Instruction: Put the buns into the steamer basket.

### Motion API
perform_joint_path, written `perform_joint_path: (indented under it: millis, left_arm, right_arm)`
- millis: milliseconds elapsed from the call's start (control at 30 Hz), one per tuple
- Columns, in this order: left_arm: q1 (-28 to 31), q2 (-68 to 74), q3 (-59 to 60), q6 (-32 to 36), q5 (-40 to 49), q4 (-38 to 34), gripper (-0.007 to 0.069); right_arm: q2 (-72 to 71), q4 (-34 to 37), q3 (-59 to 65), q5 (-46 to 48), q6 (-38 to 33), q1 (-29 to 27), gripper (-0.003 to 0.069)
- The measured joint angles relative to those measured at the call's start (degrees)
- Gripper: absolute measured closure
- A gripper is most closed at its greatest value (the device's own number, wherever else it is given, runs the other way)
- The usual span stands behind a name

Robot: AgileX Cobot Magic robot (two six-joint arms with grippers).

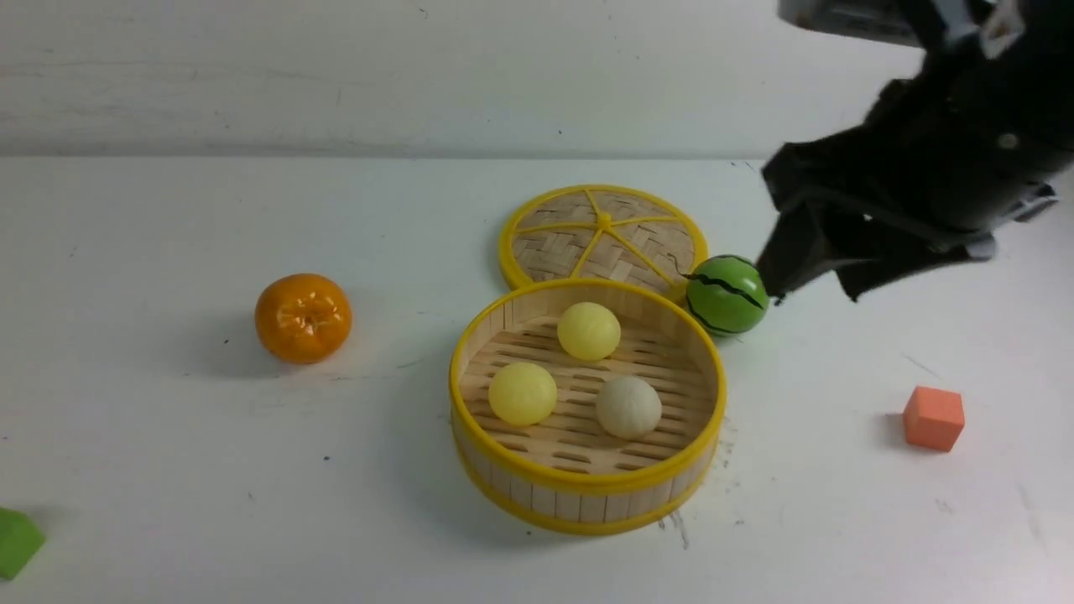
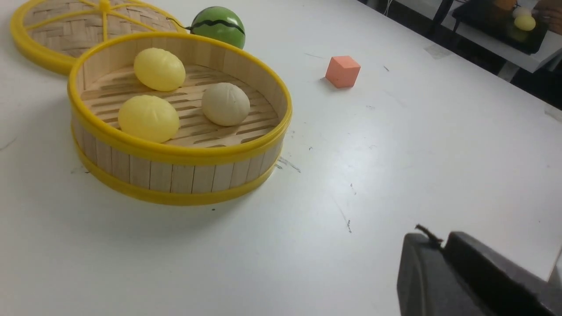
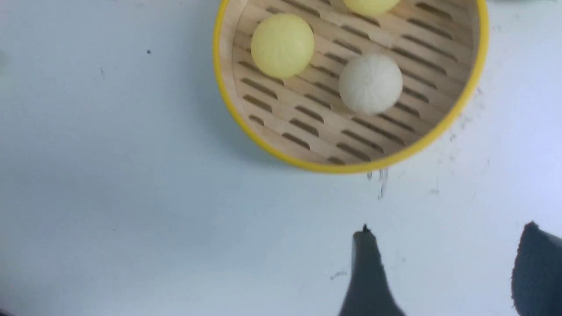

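Observation:
The steamer basket (image 1: 587,497) stands mid-table. All three buns lie on its slatted floor: two pale yellow ones (image 1: 589,330) (image 1: 522,393) and a beige-cream one (image 1: 628,407). My right gripper (image 1: 814,289) hangs open and empty above the table, right of the basket and close to the watermelon ball. In the right wrist view its gripper (image 3: 448,230) stands wide open over bare table, with the basket rim (image 3: 263,145) and the buns (image 3: 282,45) (image 3: 370,83) beyond. My left gripper (image 2: 441,239) is shut and empty, off to the side of the basket wall (image 2: 175,175). It is out of the front view.
The flat woven lid (image 1: 602,236) lies just behind the basket. A green striped watermelon ball (image 1: 726,294) sits against the lid's right edge. An orange (image 1: 303,318) sits at the left, a salmon cube (image 1: 933,418) at the right, a green block (image 1: 15,541) at the front left edge.

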Motion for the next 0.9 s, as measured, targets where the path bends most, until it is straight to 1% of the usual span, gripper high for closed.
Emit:
perform_joint_path:
  millis: [200,300,333,367,467,533,600,667,700,733,767,900]
  left_arm:
    - [0.0,0.0,0.0,0.0,0.0,0.0,0.0554]
    - [0.0,0.0,0.0,0.0,0.0,0.0,0.0552]
    - [0.0,0.0,0.0,0.0,0.0,0.0,0.0552]
    - [0.0,0.0,0.0,0.0,0.0,0.0,0.055]
    - [0.0,0.0,0.0,0.0,0.0,0.0,0.055]
    - [0.0,0.0,0.0,0.0,0.0,0.0,0.055]
    - [0.0,0.0,0.0,0.0,0.0,0.0,0.055]
    - [0.0,0.0,0.0,0.0,0.0,0.0,0.0547]
    - [0.0,0.0,0.0,0.0,0.0,0.0,0.0545]
    - [0.0,0.0,0.0,0.0,0.0,0.0,0.0544]
    - [0.0,0.0,0.0,0.0,0.0,0.0,0.0543]
    - [0.0,0.0,0.0,0.0,0.0,0.0,0.0538]
  right_arm:
    - [-16.7,0.0,15.3,-1.6,1.9,0.0,0.0353]
    - [-23.2,0.2,20.1,0.1,2.2,0.0,0.0398]
    - [-23.6,0.2,20.4,0.2,2.2,0.0,0.0398]
    - [-26.7,0.2,21.9,0.9,2.2,0.0,0.0419]
    - [-31.6,0.2,23.3,1.4,2.3,0.0,0.0438]
    - [-36.6,0.2,23.5,1.5,2.3,0.0,0.0442]
    - [-38.2,-0.3,23.5,1.6,2.3,0.0,0.0442]
    - [-41.7,-5.0,24.0,1.6,2.3,-0.4,0.0442]
    - [-43.5,-7.8,24.8,1.6,2.3,-1.9,0.0442]
    - [-44.1,-8.2,24.9,1.6,2.3,-2.2,0.0442]
    - [-46.1,-10.7,26.3,1.6,2.3,-4.8,0.0441]
    - [-52.6,-15.6,34.0,1.6,2.3,-13.5,0.0438]
